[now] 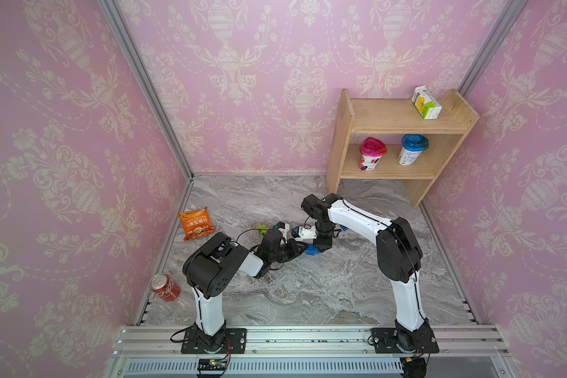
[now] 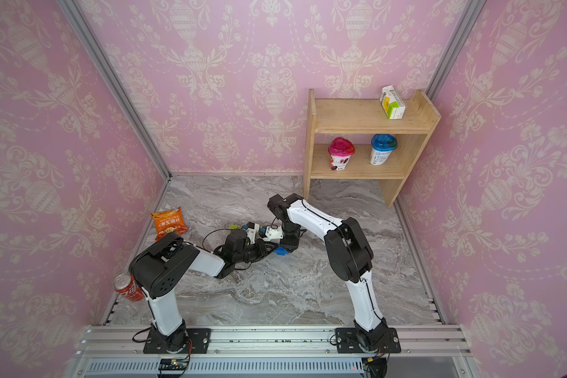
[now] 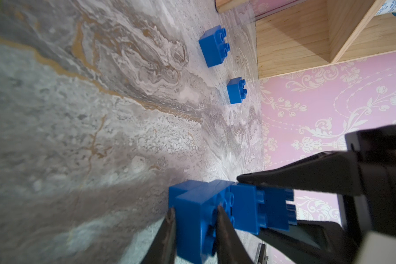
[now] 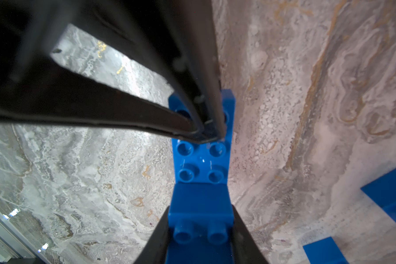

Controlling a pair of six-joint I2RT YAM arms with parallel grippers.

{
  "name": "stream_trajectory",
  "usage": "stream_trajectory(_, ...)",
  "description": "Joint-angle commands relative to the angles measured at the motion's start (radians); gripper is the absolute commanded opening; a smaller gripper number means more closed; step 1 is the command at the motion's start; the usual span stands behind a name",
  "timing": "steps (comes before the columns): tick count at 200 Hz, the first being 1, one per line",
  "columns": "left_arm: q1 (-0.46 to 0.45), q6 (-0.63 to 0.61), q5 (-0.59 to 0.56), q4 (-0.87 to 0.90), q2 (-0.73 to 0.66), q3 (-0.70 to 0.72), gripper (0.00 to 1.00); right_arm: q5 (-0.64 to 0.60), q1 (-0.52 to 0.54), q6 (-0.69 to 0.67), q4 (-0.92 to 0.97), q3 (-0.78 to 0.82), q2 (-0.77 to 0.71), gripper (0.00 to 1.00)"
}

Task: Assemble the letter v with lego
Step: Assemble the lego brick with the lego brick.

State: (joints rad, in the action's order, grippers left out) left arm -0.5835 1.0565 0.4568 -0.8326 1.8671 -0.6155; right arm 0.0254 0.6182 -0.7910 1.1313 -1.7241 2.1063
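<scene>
Two black-fingered grippers meet over the middle of the grey marble-patterned tabletop (image 1: 308,294), both on one cluster of blue studded plastic lego bricks (image 1: 310,250). The left gripper (image 3: 194,208) is clamped tight on a long blue brick (image 4: 201,160). In the left wrist view one finger lies along each side of it, one of them among the studs. The right gripper (image 4: 201,206) pinches a shorter blue brick (image 4: 201,196) by its two side walls, with that brick's studs facing its own wrist camera. The shorter brick touches the end of the long one. Whether the two are clipped together I cannot tell.

Beyond the grippers, a larger loose blue brick (image 3: 214,45) and a smaller loose blue brick (image 3: 236,90) stand studs-up on the marble. They are apart from each other and near the foot of the light wooden shelf unit (image 1: 390,114). A lime green brick (image 1: 262,228) sits on the table between the grippers and a crinkled orange snack bag (image 1: 195,223).

A red soda can (image 1: 164,287) stands upright at the table's left edge. The shelf unit holds a white-and-green carton (image 1: 425,102) on top, with a pink-lidded cup (image 1: 372,153) and a blue-lidded cup (image 1: 413,149) below.
</scene>
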Motion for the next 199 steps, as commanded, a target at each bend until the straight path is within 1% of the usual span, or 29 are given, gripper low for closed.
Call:
stream_trajectory(1, 0.006, -0.003, -0.005, 0.072, 0.039, 0.014, 0.22, -0.02, 0.006, -0.015, 0.062, 0.004, 0.066, 0.0)
stream_trajectory(56, 0.005, -0.005, -0.007, 0.084, 0.033, 0.01, 0.21, 0.036, 0.012, 0.026, 0.063, 0.001, 0.119, 0.0)
stream_trajectory(115, 0.005, -0.001, -0.008, 0.088, 0.031, 0.005, 0.21, 0.011, 0.043, 0.062, -0.005, 0.074, 0.084, 0.0)
stream_trajectory(147, 0.005, -0.001, -0.011, 0.091, 0.025, 0.009, 0.21, 0.013, 0.06, 0.141, -0.004, 0.065, 0.075, 0.0)
stream_trajectory(199, 0.005, 0.003, -0.012, 0.082, 0.025, 0.015, 0.21, 0.045, 0.077, 0.245, 0.016, 0.053, 0.107, 0.0)
